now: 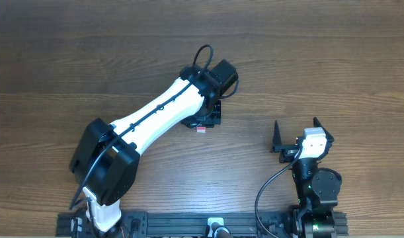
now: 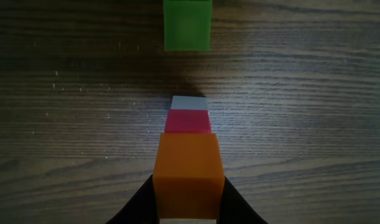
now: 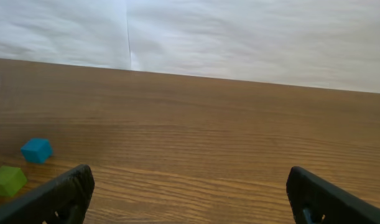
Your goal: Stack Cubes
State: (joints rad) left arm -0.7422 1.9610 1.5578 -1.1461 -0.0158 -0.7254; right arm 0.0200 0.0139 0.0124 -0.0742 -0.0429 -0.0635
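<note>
— What does the left arm have?
— My left pincer point(image 2: 188, 186) is clamped on the orange cube point(image 2: 188, 168), one finger on each side. It hangs over the red cube point(image 2: 188, 121) on top of a white cube, but I can't tell whether the two touch. The green cube point(image 2: 187, 25) lies apart, beyond them.
— And the right?
— My right pincer point(image 3: 190, 190) is spread wide with nothing in it. The blue cube point(image 3: 37, 150) sits near the green one, off to one side.

Brown wooden table point(image 1: 334, 59), green cube point(image 2: 187, 25) and blue cube point(image 3: 37, 150) lying near each other on it
</note>
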